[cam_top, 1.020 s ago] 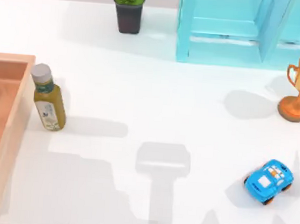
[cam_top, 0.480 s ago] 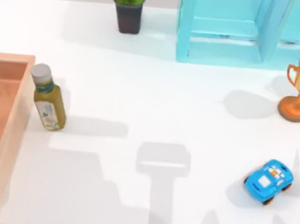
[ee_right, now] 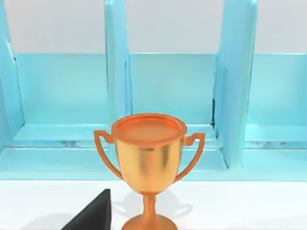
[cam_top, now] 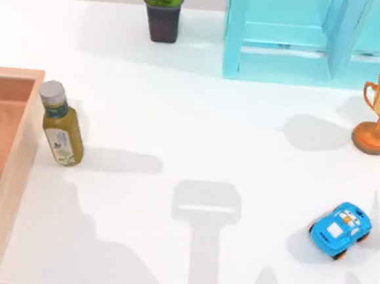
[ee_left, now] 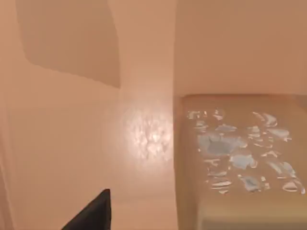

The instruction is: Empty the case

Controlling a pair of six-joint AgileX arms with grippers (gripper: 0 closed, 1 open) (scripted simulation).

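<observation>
A large shallow wooden case point(cam_top: 7, 167) with tan rim walls and a reddish-brown floor is seen at the table's left edge. A green bottle with a grey cap point(cam_top: 61, 126) stands outside it, just beside its right wall. Inside the case, the left wrist view shows a small brown block with pale blue flecks point(ee_left: 242, 158), judged yet to be removed. Whether either claw is apart or together cannot be told.
</observation>
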